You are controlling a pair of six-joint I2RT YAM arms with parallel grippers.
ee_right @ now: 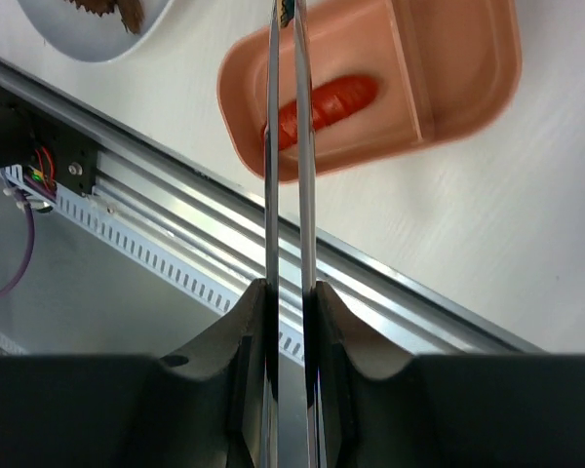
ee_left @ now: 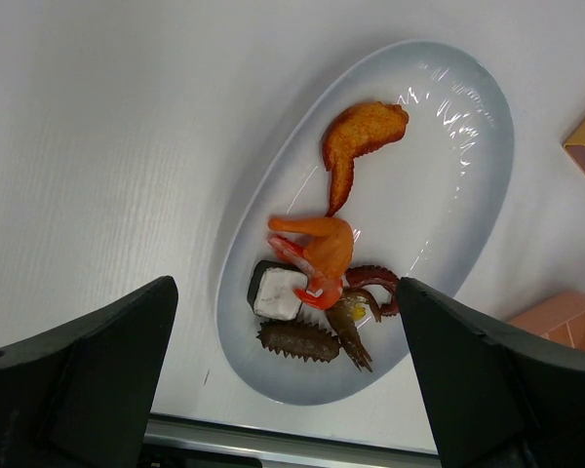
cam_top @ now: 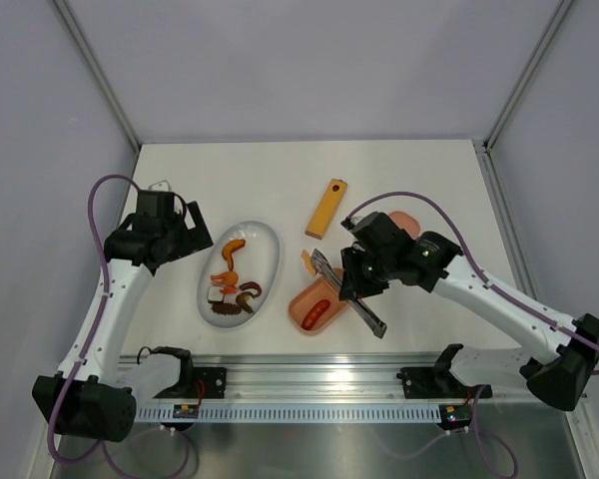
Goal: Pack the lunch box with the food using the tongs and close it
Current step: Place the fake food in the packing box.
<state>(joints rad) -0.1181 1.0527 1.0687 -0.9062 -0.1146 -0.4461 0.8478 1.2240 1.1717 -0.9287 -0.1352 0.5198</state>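
While the right gripper (ee_right: 291,327) is pressed together on the tongs (ee_right: 287,146), squeezing their two thin arms until only a narrow slit is between them, the left gripper (ee_left: 288,390) stands fully open and has nothing in it.

The lunch box (ee_right: 458,58) lies uncovered on the table (cam_top: 230,180), close to the front rail (cam_top: 309,377). One red sausage (ee_right: 327,102) lies in the compartment at its left end.

The tongs pass above the lunch box, over the sausage. In the wrist view their tips run off the top edge. From above, the tips end just past the far left corner of the lunch box, next to a small orange piece (cam_top: 304,261) in the picture. I cannot tell if the tips touch this piece.

The lid (cam_top: 407,217) lies to the far right of the lunch box, mostly hidden behind the right arm. A yellow-orange bar (cam_top: 326,208) with a hole lies beyond the far side of the lunch box, well apart from it.

Just to the left of the lunch box is a white oval plate (cam_top: 270,239). It carries the other food: an orange fried piece (ee_left: 363,132), a shrimp (ee_left: 320,244), a dark-and-white cube (ee_left: 276,292), a brown spiky piece (ee_left: 297,341) and a dark red curl (ee_left: 375,281). The left gripper hangs farther left of the lunch box than the plate, and its camera looks down on this food.
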